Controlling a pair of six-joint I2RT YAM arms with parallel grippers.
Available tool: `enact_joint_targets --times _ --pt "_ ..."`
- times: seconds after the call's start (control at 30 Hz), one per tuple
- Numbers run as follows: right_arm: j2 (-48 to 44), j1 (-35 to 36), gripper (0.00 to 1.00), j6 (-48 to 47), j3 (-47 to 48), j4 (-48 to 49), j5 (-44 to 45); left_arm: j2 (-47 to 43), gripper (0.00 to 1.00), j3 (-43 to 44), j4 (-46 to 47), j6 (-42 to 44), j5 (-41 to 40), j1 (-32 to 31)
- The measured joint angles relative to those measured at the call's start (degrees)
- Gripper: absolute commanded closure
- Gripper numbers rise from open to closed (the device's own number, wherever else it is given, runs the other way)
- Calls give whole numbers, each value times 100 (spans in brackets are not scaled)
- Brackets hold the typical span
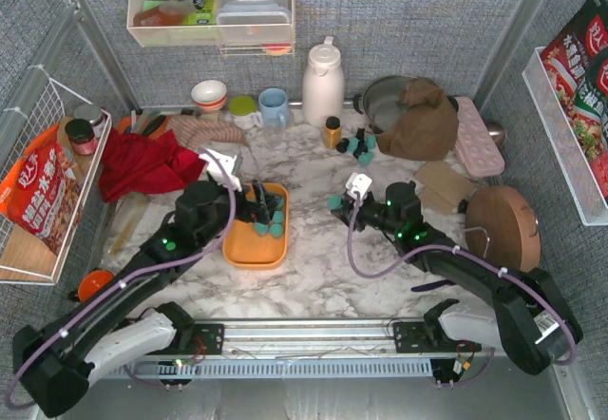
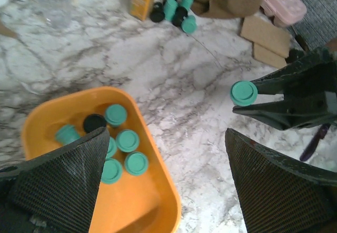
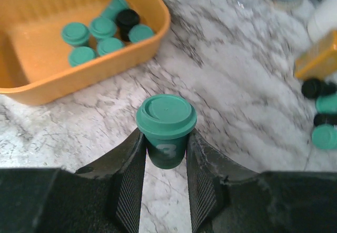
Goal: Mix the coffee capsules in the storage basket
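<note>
Marble table [image 1: 313,268] is carrying everything. The right arm [image 1: 475,277] is reaching in from the right, and the right gripper [image 3: 166,141] is pinching one teal capsule [image 3: 166,118] by its body. Its fingers [image 3: 129,185] are partly closed, pressing on both sides, with the pod upright and lid up (a pale "3" is showing on the side). That pod is hanging over bare marble, just right of the storage basket [image 1: 249,254], not over it.

The left arm [image 1: 123,296] is stretching over the basket. The left gripper [image 2: 168,185] is spreading its fingers [image 2: 63,180] wide and gripping nothing. One finger is hanging above the basket's inside, the other above the marble beside it. Neither is touching.

The orange basket is sitting left of centre and holding the coffee capsules [image 2: 126,141], six teal and one black, bunched at one end with lids up. More pods [image 2: 179,14], teal and black, are sitting loose on the table's far side, just beside an amber bottle [image 2: 143,0].
</note>
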Motion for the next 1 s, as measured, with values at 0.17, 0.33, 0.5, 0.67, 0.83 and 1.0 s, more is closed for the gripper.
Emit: enact_joint_targets --times 0.17,0.33,0.5,0.67,0.83,1.0 --pt "-302 203 84 -256 -463 927 -356 807 1 308 249 -208 122 -372" --pt "-614 363 84 -461 -769 1510 -621 1373 6 544 623 -337 85 -765" --pt "-977 398 84 -651 -817 1593 -785 1873 16 839 870 -372 238 -1060" --pt "-1222 404 84 -761 -817 1515 -903 2227 22 1117 935 -396 365 -1217" --pt "-1333 415 84 -831 -791 1373 -951 2549 27 1403 940 -413 507 -1388" --pt "-1331 437 84 -901 -756 1224 -949 2828 29 1641 855 -415 555 -1513"
